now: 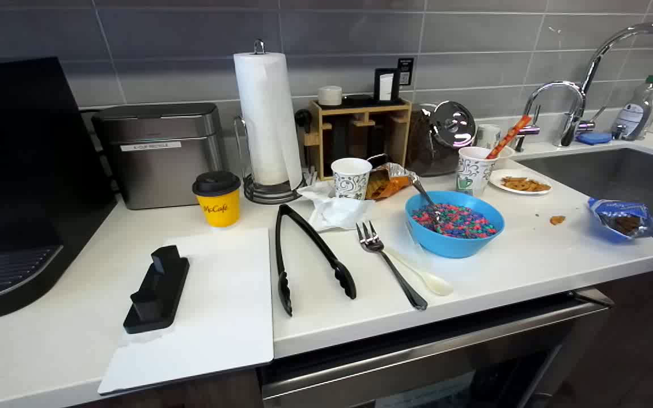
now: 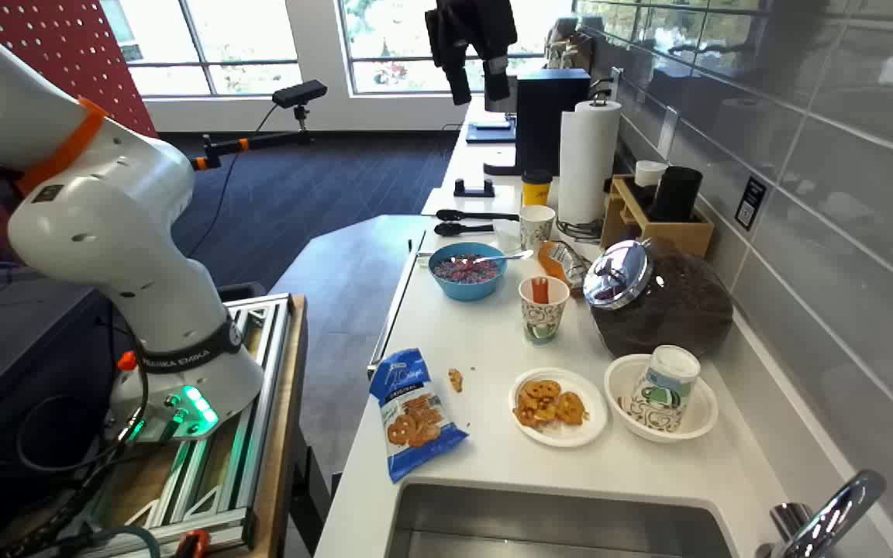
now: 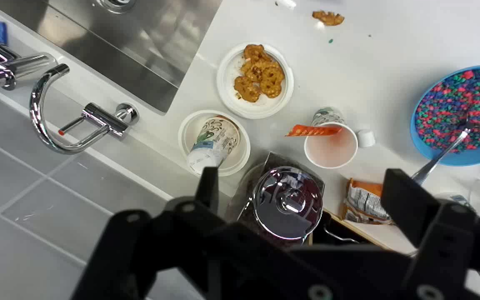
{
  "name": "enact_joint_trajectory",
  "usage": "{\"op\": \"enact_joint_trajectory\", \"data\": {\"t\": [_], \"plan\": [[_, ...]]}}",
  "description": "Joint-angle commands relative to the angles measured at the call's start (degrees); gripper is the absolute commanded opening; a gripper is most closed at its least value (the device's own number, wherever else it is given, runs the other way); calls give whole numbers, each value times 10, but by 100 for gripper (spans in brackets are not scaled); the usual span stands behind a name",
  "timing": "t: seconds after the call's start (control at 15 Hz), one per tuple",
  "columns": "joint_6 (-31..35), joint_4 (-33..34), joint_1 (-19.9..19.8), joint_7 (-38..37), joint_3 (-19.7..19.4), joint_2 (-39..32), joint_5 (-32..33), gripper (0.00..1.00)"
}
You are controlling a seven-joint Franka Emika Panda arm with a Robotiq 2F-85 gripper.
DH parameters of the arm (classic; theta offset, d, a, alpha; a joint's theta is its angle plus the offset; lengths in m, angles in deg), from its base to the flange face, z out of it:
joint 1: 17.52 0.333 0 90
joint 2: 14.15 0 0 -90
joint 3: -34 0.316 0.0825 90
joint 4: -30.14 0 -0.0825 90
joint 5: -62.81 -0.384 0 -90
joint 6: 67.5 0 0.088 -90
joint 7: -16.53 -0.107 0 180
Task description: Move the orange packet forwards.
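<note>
The orange packet lies on the white counter near the back, in both exterior views (image 1: 388, 184) (image 2: 563, 265). It is flat and crinkly, and its silvery side shows. In an exterior view a white patterned cup (image 1: 351, 180) stands in front of part of it. In the wrist view the packet (image 3: 365, 203) is partly hidden behind my right-hand finger. My gripper (image 2: 478, 94) hangs high above the counter in an exterior view. In the wrist view the gripper (image 3: 301, 179) is open wide, with nothing between its fingers. It touches nothing on the counter.
Close around the packet are a blue bowl (image 1: 456, 241) with a spoon, a cup with an orange stick (image 2: 542, 314), a jar with a shiny lid (image 3: 288, 202), a wooden rack (image 1: 318, 141) and a crumpled napkin (image 1: 340, 212). Black tongs (image 1: 310, 226) lie nearby.
</note>
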Motion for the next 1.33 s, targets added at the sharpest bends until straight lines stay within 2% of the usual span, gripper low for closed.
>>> {"op": "enact_joint_trajectory", "data": {"t": [0.0, 0.6, 0.8, 1.0, 1.27], "plan": [[-2, 1, 6, -2, -4, 0, 3, 100], [-2, 1, 6, -2, -4, 0, 3, 100], [-46, 9, 19, -60, 28, -21, -28, 100], [-121, 5, 23, -167, 82, -37, -33, 100], [-181, -19, 22, -273, 96, -25, -68, 100]]}}
